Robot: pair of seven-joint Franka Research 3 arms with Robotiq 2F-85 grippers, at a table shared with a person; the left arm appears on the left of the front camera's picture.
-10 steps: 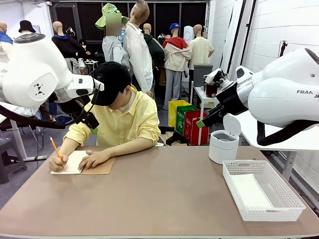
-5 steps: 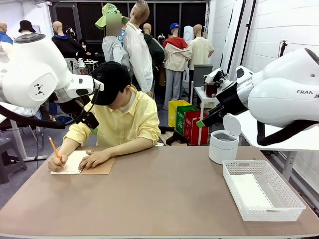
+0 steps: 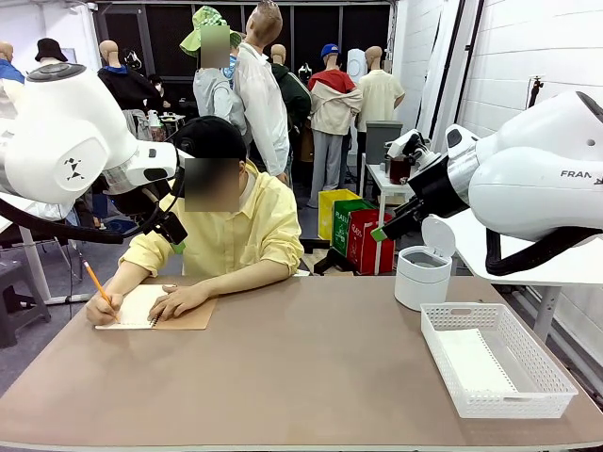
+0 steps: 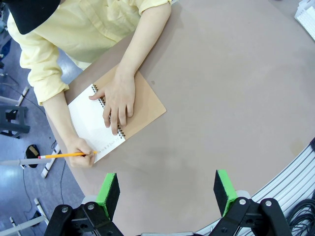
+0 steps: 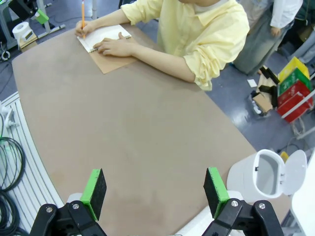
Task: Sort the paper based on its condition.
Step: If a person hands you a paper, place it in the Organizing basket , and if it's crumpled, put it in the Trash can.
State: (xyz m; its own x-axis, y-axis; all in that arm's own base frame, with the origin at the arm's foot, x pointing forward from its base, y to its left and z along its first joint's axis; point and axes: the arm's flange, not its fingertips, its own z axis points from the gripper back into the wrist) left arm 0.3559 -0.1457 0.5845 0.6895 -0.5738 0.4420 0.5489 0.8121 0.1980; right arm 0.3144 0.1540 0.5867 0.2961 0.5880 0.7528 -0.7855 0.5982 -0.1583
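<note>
Pencil [image 3: 97,282] lower; paper [image 3: 471,363] below left gripper

The brown table [image 3: 311,377] carries an open spiral notebook [image 3: 141,309] at its far left, a white mesh basket [image 3: 518,403] at right, and a small white bin [image 3: 419,282] behind the basket.

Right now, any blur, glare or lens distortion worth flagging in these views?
Front view: even soft light, no glare on the table, everything sharp except two blurred faces. Left wrist view: wide-angle lens bows the table edge; notebook and pencil crisp. Right wrist view: same bowing; bin sharp.
</note>
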